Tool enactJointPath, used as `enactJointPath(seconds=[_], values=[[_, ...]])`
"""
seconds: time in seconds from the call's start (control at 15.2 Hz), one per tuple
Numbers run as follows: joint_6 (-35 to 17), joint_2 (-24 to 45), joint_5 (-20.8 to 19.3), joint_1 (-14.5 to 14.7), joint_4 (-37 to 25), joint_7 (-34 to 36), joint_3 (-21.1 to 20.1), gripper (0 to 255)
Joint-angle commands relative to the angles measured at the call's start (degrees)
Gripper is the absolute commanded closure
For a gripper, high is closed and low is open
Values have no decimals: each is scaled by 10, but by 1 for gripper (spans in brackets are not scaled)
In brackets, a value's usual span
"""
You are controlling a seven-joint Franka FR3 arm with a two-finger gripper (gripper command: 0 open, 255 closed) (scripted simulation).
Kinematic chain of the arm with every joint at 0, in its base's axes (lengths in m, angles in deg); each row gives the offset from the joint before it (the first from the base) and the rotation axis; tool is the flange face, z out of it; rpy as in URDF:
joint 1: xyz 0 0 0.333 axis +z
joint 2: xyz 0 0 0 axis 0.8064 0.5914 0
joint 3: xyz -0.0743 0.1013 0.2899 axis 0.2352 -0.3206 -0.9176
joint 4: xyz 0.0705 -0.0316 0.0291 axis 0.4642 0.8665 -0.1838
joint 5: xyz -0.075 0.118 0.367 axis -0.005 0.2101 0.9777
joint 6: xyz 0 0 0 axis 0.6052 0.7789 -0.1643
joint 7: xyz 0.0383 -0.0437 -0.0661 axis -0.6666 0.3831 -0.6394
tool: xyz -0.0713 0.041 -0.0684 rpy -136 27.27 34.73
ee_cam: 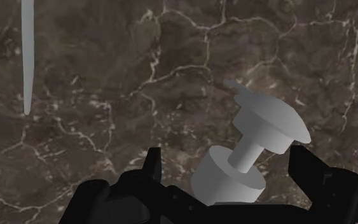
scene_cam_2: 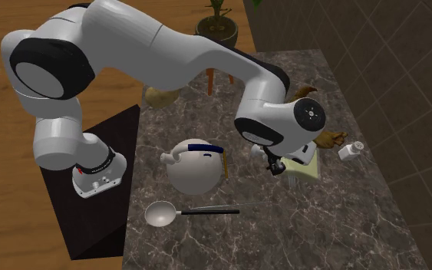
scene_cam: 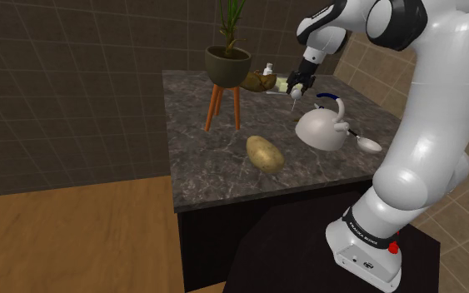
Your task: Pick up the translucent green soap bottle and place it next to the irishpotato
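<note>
The soap bottle [ee_cam: 234, 178] looks pale grey-green, and its pump head points away from my hand over the dark marble counter [ee_cam: 139, 76]. My black gripper [ee_cam: 228, 160] clasps the bottle's body, with a finger on each side of it. From the shoulder view the gripper [scene_cam: 297, 86] hangs above the counter's far side, the bottle [scene_cam: 284, 83] in it and the pump pointing down. The second exterior view has the gripper [scene_cam_2: 275, 166] against the pale bottle [scene_cam_2: 301, 164]. The brown potato [scene_cam: 264, 153] lies near the counter's front edge, well apart from the gripper.
A white kettle [scene_cam: 322, 129] with a blue handle stands between gripper and potato, and a ladle [scene_cam: 367, 143] lies beside it. A potted plant on an orange stand [scene_cam: 227, 62], a small shaker [scene_cam_2: 352, 150] and a brown object [scene_cam: 257, 81] sit at the back. The counter drops to wooden floor [scene_cam: 66, 241].
</note>
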Motion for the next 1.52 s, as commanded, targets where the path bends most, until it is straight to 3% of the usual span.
enactJointPath(seconds=[0.0,0.33,0.4,0.99,1.45], values=[[-2,1,1,0,1,0,0,0],[-2,1,1,0,1,0,0,0],[-2,1,1,0,1,0,0,255],[-2,1,1,0,1,0,0,255],[40,-21,-15,3,-24,15,6,255]])
